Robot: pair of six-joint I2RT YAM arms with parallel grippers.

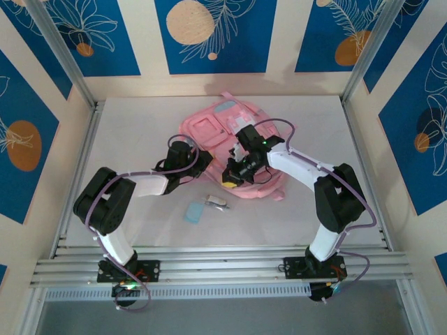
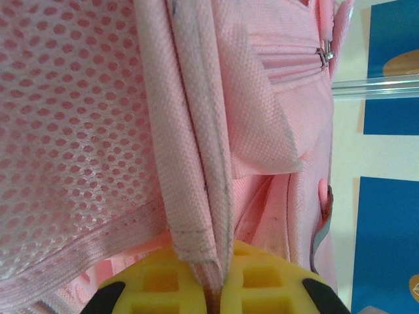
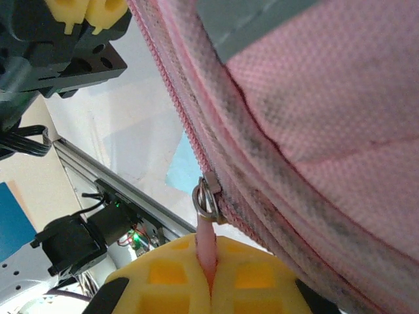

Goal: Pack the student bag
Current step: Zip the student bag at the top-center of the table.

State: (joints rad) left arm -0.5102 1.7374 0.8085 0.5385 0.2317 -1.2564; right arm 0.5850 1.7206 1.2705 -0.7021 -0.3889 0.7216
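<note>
Top view: the student bag [image 1: 209, 129], a large soft pink fabric backpack, lies flat on the pale grey table [image 1: 140, 125], just toward 12 o'clock from the centre, with its pockets facing up. Its long axis runs nearly from 12 to 6, and the carry-loop end points to 12 o'clock. My left gripper [image 1: 201, 165] meets the bag's 9 o'clock edge. My right gripper [image 1: 230, 180] is at its 6 o'clock edge. A small flat light-blue card [image 1: 193, 212] lies apart from the bag, at 7 o'clock.

Left wrist view: my yellow ribbed fingers [image 2: 163, 281] are pinched together on a folded pink seam edge [image 2: 196, 196] of the bag. Pink mesh fabric [image 2: 72, 131] spreads toward 9 o'clock.

Right wrist view: my yellow fingers [image 3: 157, 275] are clamped on a thin pink zipper pull tab [image 3: 205, 245], which hangs from a small metal slider [image 3: 208, 196] on the zip teeth.

I judge the step in hand to be working this zip. To do it well, I should keep the seam taut with my left. My right should draw the tab straight along the line of teeth without twisting, so the slider does not snag fabric.
</note>
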